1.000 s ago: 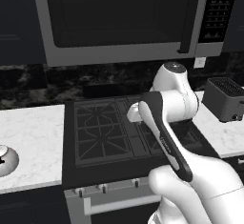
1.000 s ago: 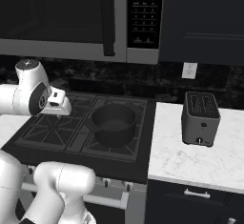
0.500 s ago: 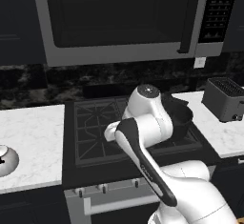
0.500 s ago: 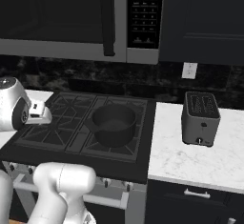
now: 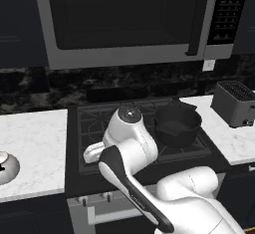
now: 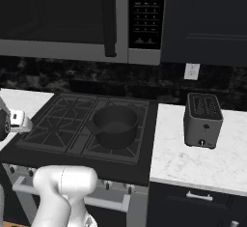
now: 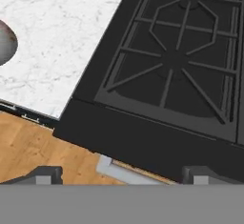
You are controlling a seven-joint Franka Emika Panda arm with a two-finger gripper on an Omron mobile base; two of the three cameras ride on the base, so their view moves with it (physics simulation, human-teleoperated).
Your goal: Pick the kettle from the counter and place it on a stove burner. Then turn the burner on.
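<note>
The kettle [image 5: 6, 167] sits on the counter [image 5: 35, 143] to the left of the cooktop, close to the counter's front edge and far out toward its left end, with only part of its rounded silvery body and pale top showing at the border of the left base view; in the hand view it [image 7: 5, 42] is a pale curved shape at the counter's far side, well apart from the stove. The arm is folded low in front of the range, its hand over the front left corner of the cooktop, and the gripper [image 7: 121, 173] has its two dark fingertips [image 7: 45, 174] spread wide apart with nothing between them, pointing down past the front edge of the stove toward the wooden floor [image 7: 33, 147]. Just beyond the tips lies the front left stove burner [image 7: 174, 58], its cast-iron prongs bare. A wide black pot [image 6: 115, 124] stands on the right-hand burners, toward the middle of the cooktop. On the counter right of the stove a dark toaster [image 6: 202, 120] stands near the back wall, and a microwave [image 5: 129, 19] hangs above the range.
</note>
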